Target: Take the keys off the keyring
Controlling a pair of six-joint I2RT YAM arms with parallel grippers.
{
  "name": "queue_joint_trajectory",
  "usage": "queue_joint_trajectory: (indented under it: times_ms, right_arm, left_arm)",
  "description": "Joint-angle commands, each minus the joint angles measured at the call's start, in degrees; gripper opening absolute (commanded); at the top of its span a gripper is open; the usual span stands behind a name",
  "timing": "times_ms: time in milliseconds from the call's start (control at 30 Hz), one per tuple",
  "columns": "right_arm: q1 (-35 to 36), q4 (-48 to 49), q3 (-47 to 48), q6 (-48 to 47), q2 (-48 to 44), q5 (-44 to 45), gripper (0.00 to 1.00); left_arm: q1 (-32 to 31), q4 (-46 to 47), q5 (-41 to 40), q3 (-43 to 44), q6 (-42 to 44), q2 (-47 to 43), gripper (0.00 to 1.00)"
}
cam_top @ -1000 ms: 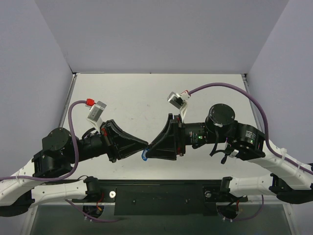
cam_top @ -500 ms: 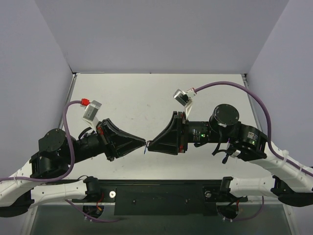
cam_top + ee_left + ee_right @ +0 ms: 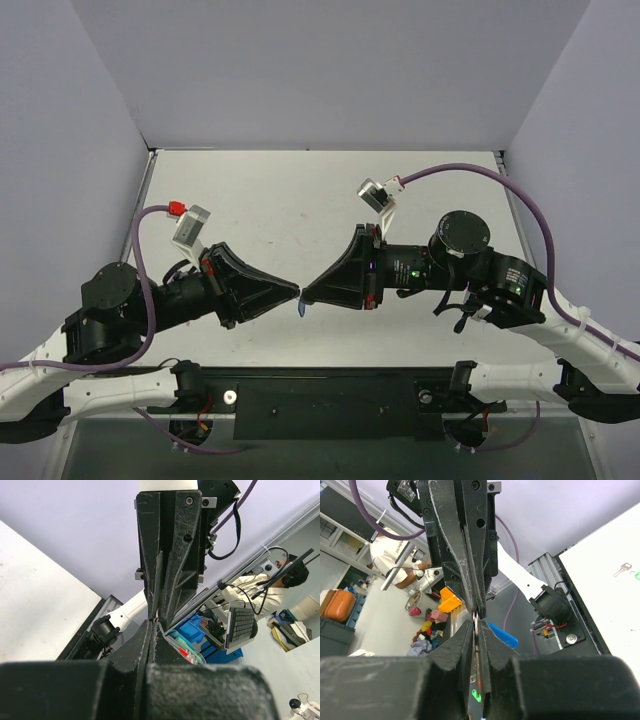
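My left gripper (image 3: 297, 291) and right gripper (image 3: 305, 296) meet tip to tip above the table (image 3: 280, 190), the left with its fingers pressed together, the right still closing the last bit. The blue tag (image 3: 300, 311) of the keyring hangs just below that meeting point, off the surface. In the right wrist view the tag (image 3: 503, 636) sits just beside my right fingertips. A silver sliver (image 3: 476, 632) shows between them. Key or ring, I cannot tell.
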Motion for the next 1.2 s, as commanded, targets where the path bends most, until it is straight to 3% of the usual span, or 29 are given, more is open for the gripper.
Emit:
queue_joint_trajectory:
  times_ms: [0, 200, 533, 867, 1033, 1100, 1167]
  right_arm:
    - [-0.4, 3.6, 0.1, 0.2, 0.0, 0.1, 0.02]
    - [-0.4, 2.0, 0.0, -0.4, 0.5, -1.5, 0.00]
    - [-0.4, -6.7, 2.4, -4.7, 0.8, -3.9, 0.00]
    - [0.6, -9.3, 1.8, -5.7, 1.0, -5.1, 0.00]
    - [0.9, -10.0, 2.6, -6.3, 1.0, -4.6, 0.00]
    - [0.8, -10.3, 2.7, -6.6, 0.9, -4.0, 0.00]
    - [0.8, -10.5, 2.7, -6.9, 0.7, -2.8, 0.00]
  left_arm:
    - [0.0, 0.6, -0.6, 2.0, 0.2, 0.3, 0.00]
    - [0.0, -0.8, 0.2, 2.6, 0.7, 0.6, 0.00]
    - [0.0, -12.6, 3.5, 8.5, 4.1, 2.3, 0.00]
    - [0.0, -14.4, 8.2, 10.6, 5.4, 4.3, 0.00]
    - [0.0, -17.4, 4.9, 12.2, 5.9, 5.0, 0.01]
    - [0.0, -16.8, 2.6, 12.0, 5.5, 4.2, 0.09]
    - [0.0, -14.8, 1.2, 11.0, 4.9, 2.7, 0.37]
